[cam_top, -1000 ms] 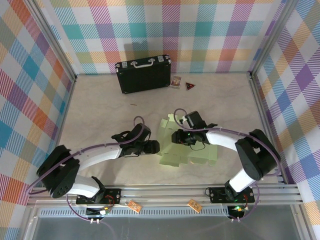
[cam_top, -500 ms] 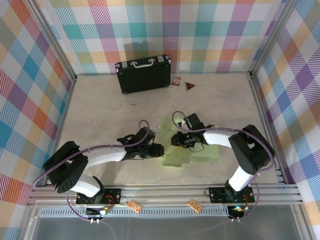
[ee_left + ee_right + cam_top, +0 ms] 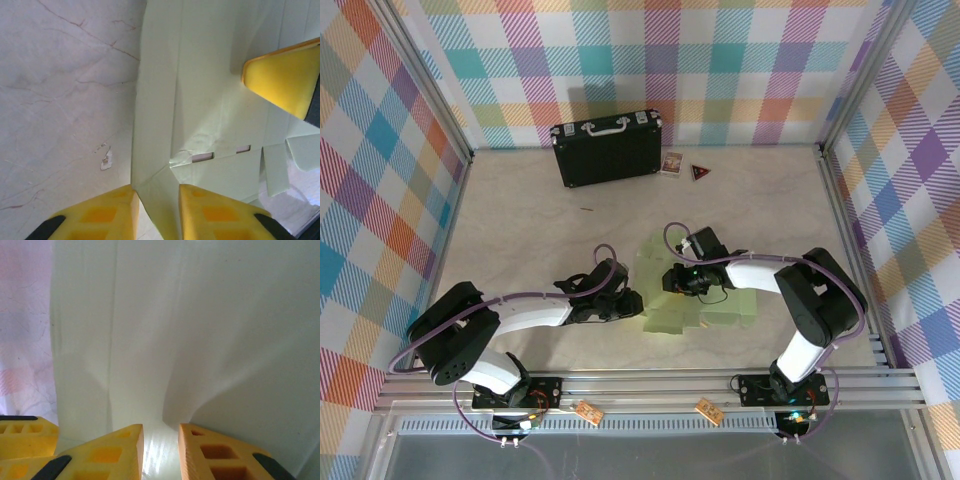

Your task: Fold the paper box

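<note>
Pale light-green creased-card paper box (image 3: 730,305): the left gripper (image 3: 156,196) straddles its near edge, grip unclear; the right gripper (image 3: 161,434) is closing over its middle.

Black-white arms (image 3: 525,318), purple cables (image 3: 520,296), yellow fingers (image 3: 215,212)

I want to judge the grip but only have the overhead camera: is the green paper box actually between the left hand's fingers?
Observer: Yes. The left wrist camera shows a raised fold of the paper box running between the fingers of the left hand; whether they pinch it, I can't tell.
Operator: And the right hand?
Observer: Its wrist camera shows the paper box puckered into a ridge leading into the gap between its fingers.
Operator: Anything else?
Observer: Two small slots sit just beyond the left hand's fingers.
</note>
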You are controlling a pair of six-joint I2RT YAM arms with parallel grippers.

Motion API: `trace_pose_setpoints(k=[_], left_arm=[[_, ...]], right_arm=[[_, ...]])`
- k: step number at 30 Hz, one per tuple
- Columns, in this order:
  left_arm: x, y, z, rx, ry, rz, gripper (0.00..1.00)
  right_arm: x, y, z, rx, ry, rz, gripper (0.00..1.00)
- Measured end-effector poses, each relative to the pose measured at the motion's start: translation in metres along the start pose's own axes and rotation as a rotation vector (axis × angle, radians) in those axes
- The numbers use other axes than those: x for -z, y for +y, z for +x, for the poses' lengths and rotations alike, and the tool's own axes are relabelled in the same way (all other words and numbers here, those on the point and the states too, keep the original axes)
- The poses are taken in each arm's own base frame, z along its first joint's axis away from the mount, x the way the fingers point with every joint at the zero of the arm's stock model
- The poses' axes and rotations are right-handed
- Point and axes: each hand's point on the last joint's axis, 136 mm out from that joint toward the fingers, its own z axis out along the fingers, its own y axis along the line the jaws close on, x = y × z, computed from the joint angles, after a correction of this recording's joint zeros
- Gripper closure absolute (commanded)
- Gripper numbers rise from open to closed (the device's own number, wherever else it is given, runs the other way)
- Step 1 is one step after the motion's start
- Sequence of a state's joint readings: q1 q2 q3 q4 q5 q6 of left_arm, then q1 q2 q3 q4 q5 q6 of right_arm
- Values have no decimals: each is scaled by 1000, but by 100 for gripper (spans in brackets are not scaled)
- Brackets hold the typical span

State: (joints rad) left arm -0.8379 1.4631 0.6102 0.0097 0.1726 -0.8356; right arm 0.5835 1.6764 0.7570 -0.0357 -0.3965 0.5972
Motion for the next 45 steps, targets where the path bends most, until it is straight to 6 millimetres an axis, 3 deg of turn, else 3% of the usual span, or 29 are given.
trace_pose_setpoints(k=[11, 16, 25, 30, 45], left_arm=[[1, -8, -2, -48, -17, -4, 84], [3, -22, 1, -212, 16, -72, 89], [-5, -21, 10, -514, 123, -264, 98], [-7, -22, 11, -594, 135, -311, 98], [-7, -26, 10, -730, 138, -373, 100]], right_arm=[[-5, 4, -2, 7, 7, -31, 76], [-7, 5, -3, 6, 10, -36, 77], [-8, 6, -6, 7, 7, -37, 77], [-8, 6, -8, 0, -1, -39, 76], [6, 12, -21, -50, 1, -122, 41]])
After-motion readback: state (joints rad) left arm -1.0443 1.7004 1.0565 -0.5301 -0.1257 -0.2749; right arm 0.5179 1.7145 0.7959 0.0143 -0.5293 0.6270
